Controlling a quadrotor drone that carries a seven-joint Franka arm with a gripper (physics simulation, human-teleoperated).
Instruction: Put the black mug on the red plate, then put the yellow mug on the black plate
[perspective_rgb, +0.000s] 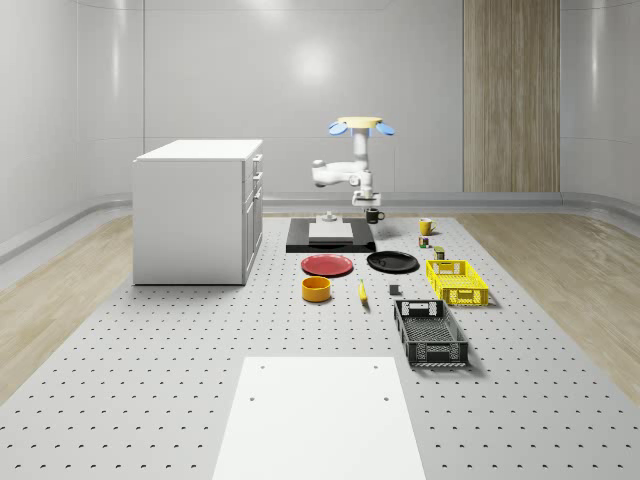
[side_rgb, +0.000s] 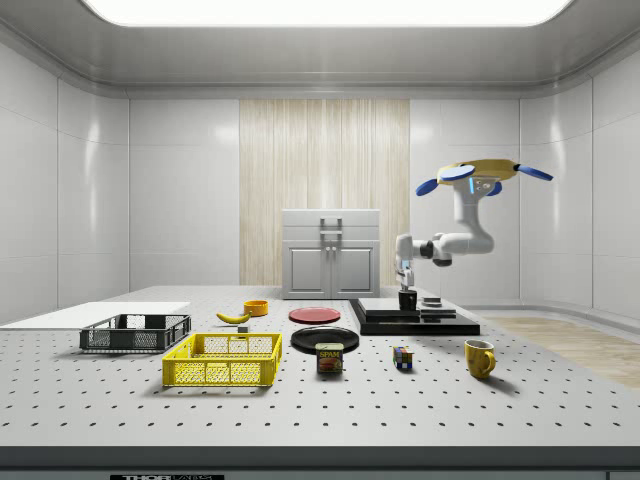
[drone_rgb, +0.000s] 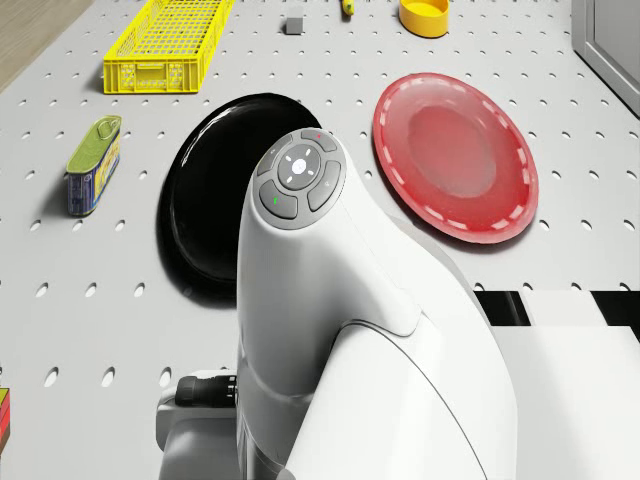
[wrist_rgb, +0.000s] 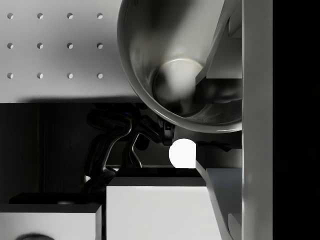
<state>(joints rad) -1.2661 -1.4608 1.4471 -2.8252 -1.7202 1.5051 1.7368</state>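
Black on black here, so steer by the pale inside of the black mug (perspective_rgb: 373, 215): seems to hang upright in the air above the edge of the black platform (perspective_rgb: 300, 240), handle turned away from the fingers. Hovering above that same platform w/ the drone (perspective_rgb: 360, 126), arm bent down, gripper (side_rgb: 406, 287) right at the mug's rim. Closed for now, one of the fingers (wrist_rgb: 222, 45) dipped inside the cup & the other outside, pinching the wall between them, as far as the wrist view tells. Judged step: carry. Stay closed & square on the wall, not skewed, else likely to tip or spin the mug. Hold hover steady, high enough to clear the platform. Carry to the red plate (perspective_rgb: 327, 265), just in front of the platform, & set down centred, base flat
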